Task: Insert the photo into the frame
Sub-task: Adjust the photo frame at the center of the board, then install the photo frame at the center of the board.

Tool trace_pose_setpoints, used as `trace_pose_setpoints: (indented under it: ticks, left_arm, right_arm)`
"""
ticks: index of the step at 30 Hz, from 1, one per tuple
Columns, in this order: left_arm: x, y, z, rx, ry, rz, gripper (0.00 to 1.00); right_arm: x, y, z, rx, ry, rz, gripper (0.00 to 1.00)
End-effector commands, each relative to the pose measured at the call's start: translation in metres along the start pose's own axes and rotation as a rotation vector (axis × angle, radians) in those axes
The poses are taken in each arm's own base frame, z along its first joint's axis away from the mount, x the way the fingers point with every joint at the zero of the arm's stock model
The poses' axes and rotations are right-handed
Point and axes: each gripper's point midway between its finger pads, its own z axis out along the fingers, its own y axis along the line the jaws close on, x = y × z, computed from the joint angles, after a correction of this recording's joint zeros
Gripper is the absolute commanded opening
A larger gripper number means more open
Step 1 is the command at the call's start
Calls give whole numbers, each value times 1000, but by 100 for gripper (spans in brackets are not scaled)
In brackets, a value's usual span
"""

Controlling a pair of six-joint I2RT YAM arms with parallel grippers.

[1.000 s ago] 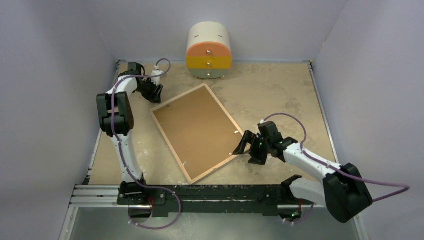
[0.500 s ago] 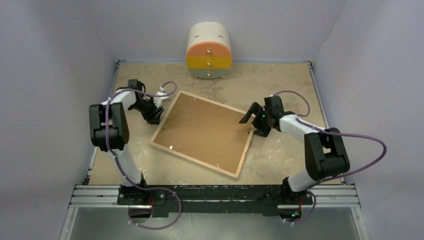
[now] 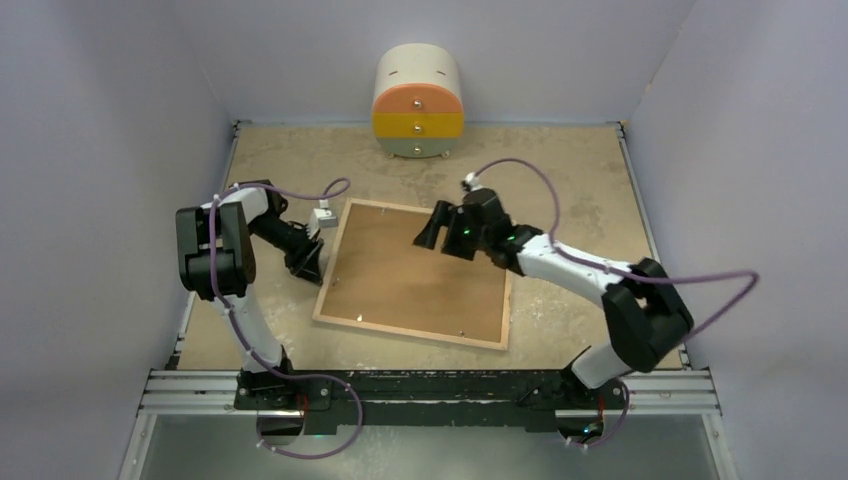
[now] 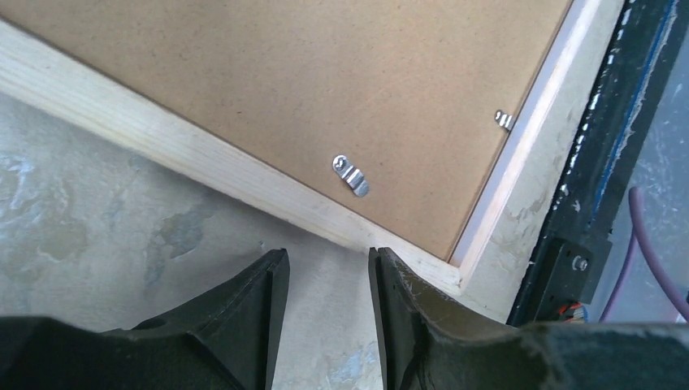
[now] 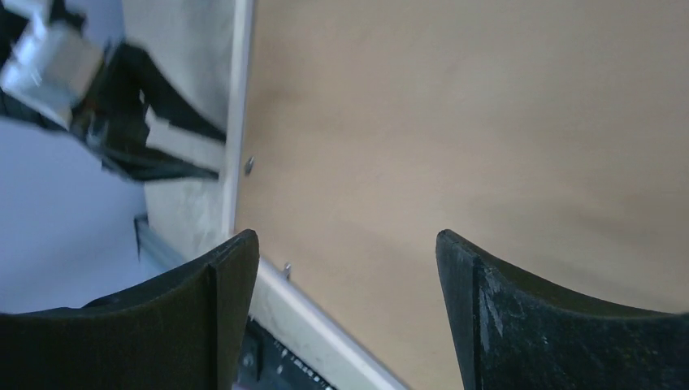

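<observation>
Left gripper (image 4: 327, 258): fingers slightly apart, nothing between them, low over desk (image 3: 560, 170), just beside wood rim at frame's 9 o'clock side. Right gripper (image 5: 345, 242): fingers wide apart, empty, over brown backing board (image 3: 415, 275) toward frame's 12 o'clock edge. Frame (image 3: 410, 333) lies flat at desk centre, back up, slightly rotated. Small metal clip (image 4: 351, 175) on board near rim. Rounded drawer unit (image 3: 417, 100), orange and yellow drawers, at desk's 12 o'clock.
</observation>
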Motion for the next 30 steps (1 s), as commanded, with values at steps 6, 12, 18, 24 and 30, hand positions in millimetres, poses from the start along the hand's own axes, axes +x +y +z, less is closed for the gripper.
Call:
trace_pose_setpoints:
  ticks: [6,12,18,24,30]
  left_arm:
    - [-6,3,11,37,-65,-23,40]
    - [-4,16,13,-7,-59,-57,33]
    - [-1,16,15,-8,-54,-67,31]
    - [-2,15,15,-12,-57,-63,30]
    - [2,14,17,-7,-50,-62,30]
  right_arm:
    - [109,119,75,-310,260,1,74]
    - [150,148,105,-347,321,-13,68]
    - [171,154,130,-339,330,-20,62]
    - [167,152,146,-316,283,-31,61]
    - [164,145,159,-278,248,-66,58]
